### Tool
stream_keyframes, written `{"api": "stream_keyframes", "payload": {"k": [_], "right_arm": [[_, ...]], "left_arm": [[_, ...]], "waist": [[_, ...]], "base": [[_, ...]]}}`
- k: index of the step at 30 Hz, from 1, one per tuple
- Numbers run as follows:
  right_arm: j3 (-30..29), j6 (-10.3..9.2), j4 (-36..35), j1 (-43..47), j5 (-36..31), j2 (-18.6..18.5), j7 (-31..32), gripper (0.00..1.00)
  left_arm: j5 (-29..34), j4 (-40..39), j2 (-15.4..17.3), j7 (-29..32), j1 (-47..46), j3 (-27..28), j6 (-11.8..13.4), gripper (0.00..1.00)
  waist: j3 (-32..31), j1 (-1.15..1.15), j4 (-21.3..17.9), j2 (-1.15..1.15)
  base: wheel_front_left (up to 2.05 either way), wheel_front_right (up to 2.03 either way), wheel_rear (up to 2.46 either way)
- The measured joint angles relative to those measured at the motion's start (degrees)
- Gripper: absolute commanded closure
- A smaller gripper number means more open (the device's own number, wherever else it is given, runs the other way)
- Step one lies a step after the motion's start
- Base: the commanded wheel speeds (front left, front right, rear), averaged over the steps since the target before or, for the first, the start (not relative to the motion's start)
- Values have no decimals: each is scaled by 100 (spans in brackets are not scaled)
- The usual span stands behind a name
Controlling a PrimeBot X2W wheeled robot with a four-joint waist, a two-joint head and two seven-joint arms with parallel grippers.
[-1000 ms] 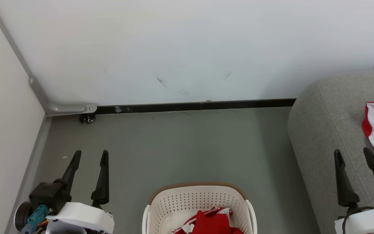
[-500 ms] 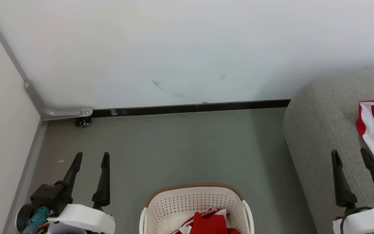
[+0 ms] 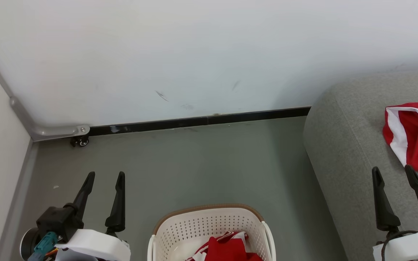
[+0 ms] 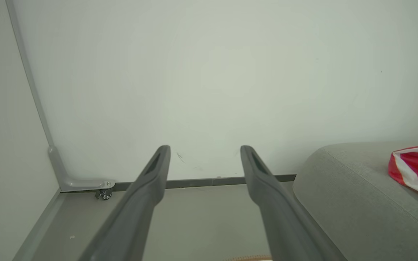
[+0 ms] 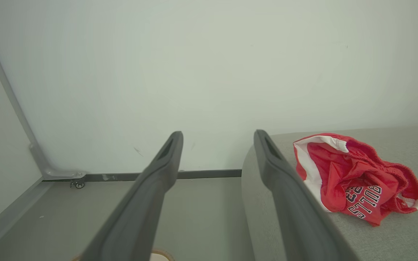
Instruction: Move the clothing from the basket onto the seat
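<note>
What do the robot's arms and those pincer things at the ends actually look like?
The left gripper and right gripper each have two long, slim black fingers tapering to tips, with a narrow slot near each tip. Behind them are glossy white wrist shells. The left wrist carries a teal connector; a black cable loops at the right.

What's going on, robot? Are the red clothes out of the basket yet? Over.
Left gripper open, empty. Right gripper open, empty. One red garment on the seat; more red clothing in the basket. Nothing in the way.
</note>
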Motion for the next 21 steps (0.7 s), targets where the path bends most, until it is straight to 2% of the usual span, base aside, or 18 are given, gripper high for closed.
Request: {"api": "stream_keyframes", "payload": {"k": [21], "right_arm": [[47, 0, -2, -1, 0, 0, 1, 0]], "left_arm": [[108, 11, -87, 0, 1, 91, -49, 0]], "waist": [[48, 0, -323, 0]], "base": [[0, 0, 0]]}}
